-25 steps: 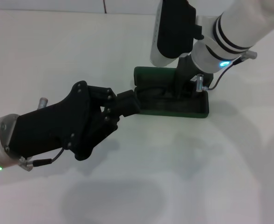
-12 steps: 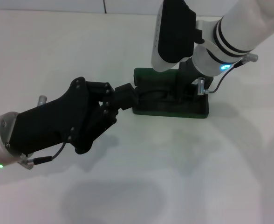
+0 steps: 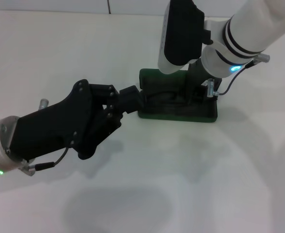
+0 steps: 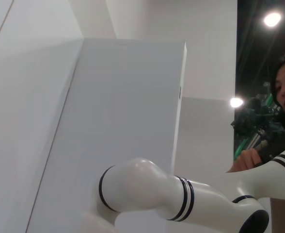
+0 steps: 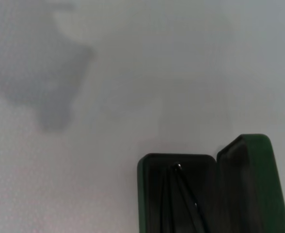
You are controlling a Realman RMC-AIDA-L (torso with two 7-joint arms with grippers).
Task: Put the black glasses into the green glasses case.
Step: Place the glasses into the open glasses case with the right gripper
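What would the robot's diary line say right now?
glasses: inside open green case | left gripper: raised, clear of case | right gripper: over case

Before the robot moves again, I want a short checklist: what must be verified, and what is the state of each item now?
1. Green glasses case open: ok; the right wrist view shows its lid raised.
2. Black glasses inside the case: ok; thin arms lie in the black tray.
3. Glasses fully seated: cannot tell; the lenses are hidden.
4. Left gripper steadies the case's end: no; it is raised clear of it.
5. Right gripper free of the glasses: cannot tell; its fingers are hidden.
6. Case flat on the table: ok.
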